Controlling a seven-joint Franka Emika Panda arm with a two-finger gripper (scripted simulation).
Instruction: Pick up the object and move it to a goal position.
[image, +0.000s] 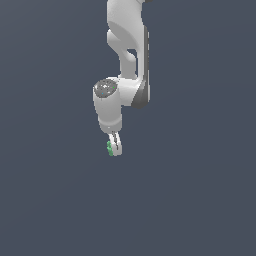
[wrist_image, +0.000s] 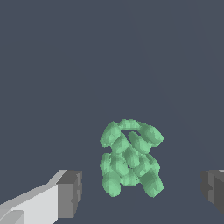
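In your wrist view, the left grey pad (wrist_image: 70, 193) stood well apart from the green lump (wrist_image: 130, 158), which sat between the two fingers, and the right pad (wrist_image: 214, 190) was just as clear of it. So your end effector (wrist_image: 142, 192) was spread wide, touching nothing. In your exterior view, the lump (image: 109, 148) showed at the fingertips, on the side toward that view's left, below the white arm (image: 127, 50), over the plain dark surface (image: 50, 200).

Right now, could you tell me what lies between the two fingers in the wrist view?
The green knobbly object lies between the fingers. In the wrist view, bare gaps show on both sides of it, so neither pad touches it.
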